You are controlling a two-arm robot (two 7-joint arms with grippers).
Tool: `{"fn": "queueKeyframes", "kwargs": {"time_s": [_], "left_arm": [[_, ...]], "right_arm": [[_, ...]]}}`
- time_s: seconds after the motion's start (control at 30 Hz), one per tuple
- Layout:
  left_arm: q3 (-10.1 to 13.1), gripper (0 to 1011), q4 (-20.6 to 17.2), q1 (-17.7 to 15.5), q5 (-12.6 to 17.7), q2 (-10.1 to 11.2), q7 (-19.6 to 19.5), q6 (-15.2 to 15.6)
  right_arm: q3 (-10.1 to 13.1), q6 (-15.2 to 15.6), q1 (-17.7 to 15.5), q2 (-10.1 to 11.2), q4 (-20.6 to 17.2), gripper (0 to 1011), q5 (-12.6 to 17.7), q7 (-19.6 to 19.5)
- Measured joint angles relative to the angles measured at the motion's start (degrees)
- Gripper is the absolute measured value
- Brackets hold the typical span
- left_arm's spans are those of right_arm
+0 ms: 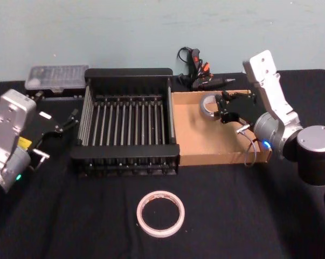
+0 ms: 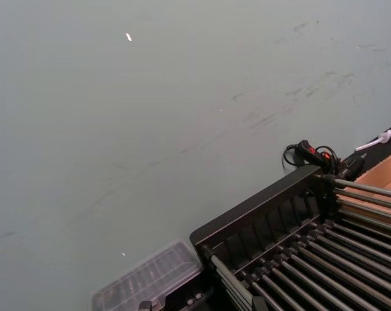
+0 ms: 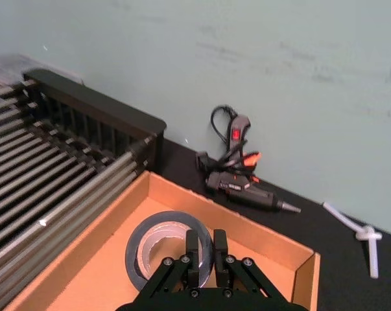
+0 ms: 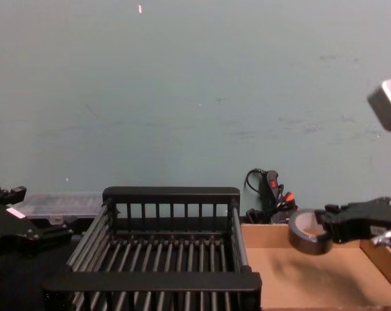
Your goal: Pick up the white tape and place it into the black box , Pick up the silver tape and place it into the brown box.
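Right gripper point(image 1: 220, 110) sits right of centre in the head view, over the far part of the brown box point(image 1: 205, 147), clamped on the silver tape point(image 1: 209, 104); in the right wrist view its fingers point(image 3: 194, 254) pinch the near wall of the roll, one finger in the core, one outside. Chest view has the roll at right, held up off the box floor, tilted, at the gripper's tip. White tape point(image 1: 160, 213) lies flat on the black surface point(image 1: 70, 216) at lower centre of the head view, in front of the black box point(image 1: 125, 151), well apart from both grippers. Black box is centre frame, brown box touching its right side. Left gripper point(image 1: 70, 120) hangs at the left edge of the head view, beside the black box's left wall, holding nothing; its jaws are apart. Glue gun point(image 1: 197, 69) lies behind the brown box at upper centre, clear plastic case point(image 1: 57, 77) at upper left, left of the black box's far end
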Motion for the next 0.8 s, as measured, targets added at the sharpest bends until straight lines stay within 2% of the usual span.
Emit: {"fn": "queueKeyframes", "kwargs": {"time_s": [0.2,0.37,0.8], "left_arm": [[0.0,1001,0.0,0.0,0.0,0.0,0.0,0.0],[0.0,1001,0.0,0.0,0.0,0.0,0.0,0.0],[0.0,1001,0.0,0.0,0.0,0.0,0.0,0.0]], "right_arm": [[0.14,0.0,1.3,-1.85,4.31,135,-1.12,-0.73],[0.44,0.11,1.62,-2.73,6.22,135,-1.83,-0.93],[1.0,0.62,1.68,-3.63,7.62,135,-3.19,-0.84]]}}
